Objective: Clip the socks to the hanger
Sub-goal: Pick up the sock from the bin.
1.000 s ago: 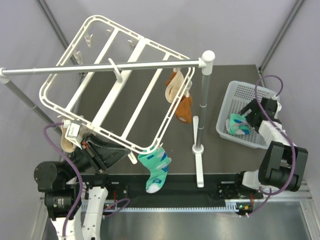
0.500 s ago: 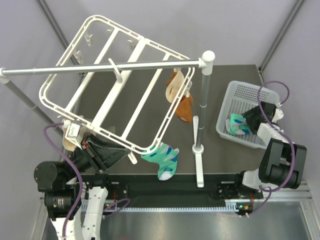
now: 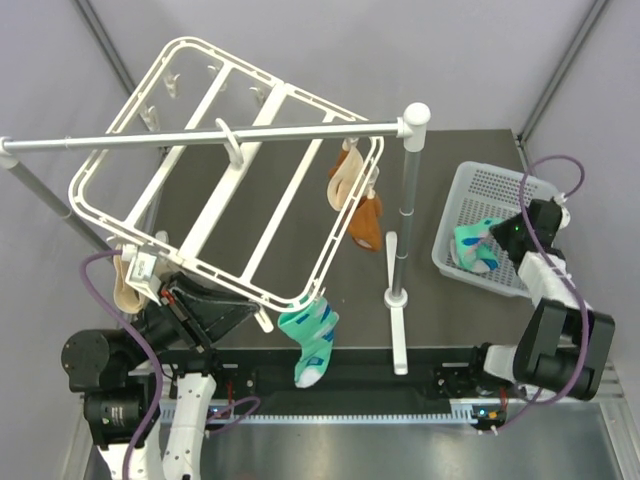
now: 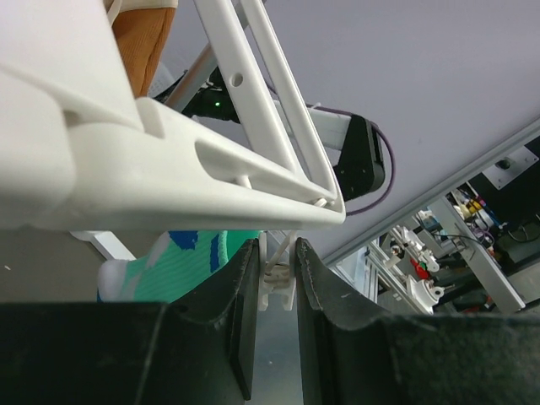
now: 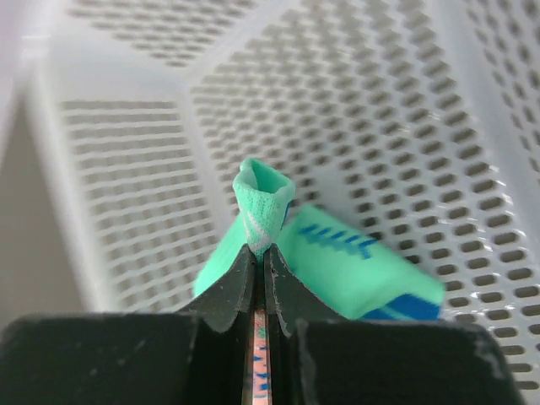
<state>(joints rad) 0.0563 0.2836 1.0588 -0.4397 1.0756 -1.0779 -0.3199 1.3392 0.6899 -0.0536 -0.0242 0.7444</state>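
Observation:
The white hanger (image 3: 210, 210) hangs tilted from the rail, and one teal sock (image 3: 312, 340) is clipped at its near edge. My left gripper (image 3: 172, 292) sits under the hanger's near left side. In the left wrist view it (image 4: 277, 278) is shut on a small white clip (image 4: 278, 272) dangling below the hanger frame (image 4: 211, 186), with the clipped teal sock (image 4: 181, 266) just to its left. A second teal sock (image 3: 475, 247) lies in the basket. My right gripper (image 5: 260, 253) is shut on a fold of that sock (image 5: 337, 261), close to the basket floor.
The grey metal rail (image 3: 200, 135) rests on a white-capped post (image 3: 408, 200) at mid-table. An orange sock (image 3: 367, 218) and a beige sock (image 3: 345, 175) hang at the hanger's right edge, and another beige sock (image 3: 125, 282) at its left. The white perforated basket (image 3: 490, 185) stands at the right.
My right gripper has closed on the teal sock in the basket. The clipped sock has swung right and back, and the hanger has shifted slightly left. My left gripper still holds the clip.

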